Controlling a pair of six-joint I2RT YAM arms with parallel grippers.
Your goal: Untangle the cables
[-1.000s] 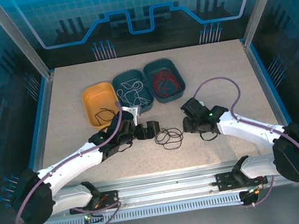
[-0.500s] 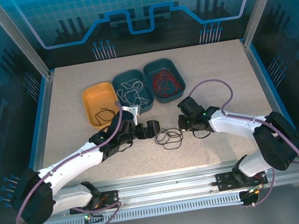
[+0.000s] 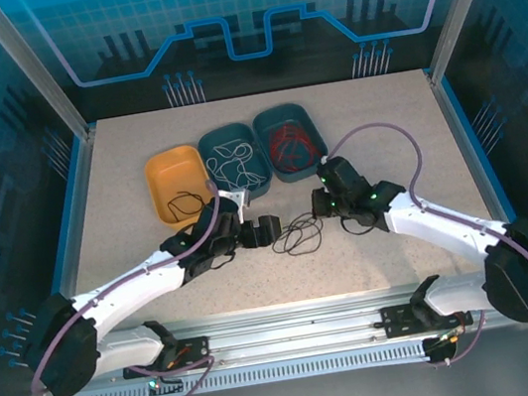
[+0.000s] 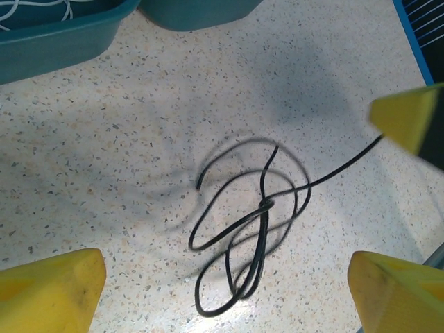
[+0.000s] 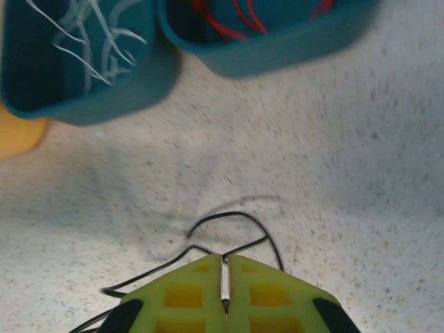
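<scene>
A black cable [image 4: 250, 229] lies in a loose knotted tangle on the speckled table, also seen from above as the black cable [image 3: 298, 236]. My left gripper [image 4: 222, 281] hangs open over it, one yellow fingertip [image 4: 55, 291] on each side, touching nothing. My right gripper [image 5: 223, 259] is shut on one strand of the black cable [image 5: 236, 216], and that strand runs taut from the tangle to the right gripper [image 3: 325, 206]. White cables [image 3: 233, 158] lie in one teal tray, red cables [image 3: 290, 140] in the other. Another black cable [image 3: 182, 204] rests in the orange tray.
Three trays stand in a row behind the grippers: orange tray [image 3: 162, 174], teal tray [image 3: 208, 151] and teal tray [image 3: 301, 112]. The near walls of the teal trays [image 5: 125, 97] are close in front of my right gripper. Open table stretches right of the trays.
My right gripper has shut on a strand of the black cable and drawn it back toward the trays, stretching the tangle. The left gripper has stayed in place, open.
</scene>
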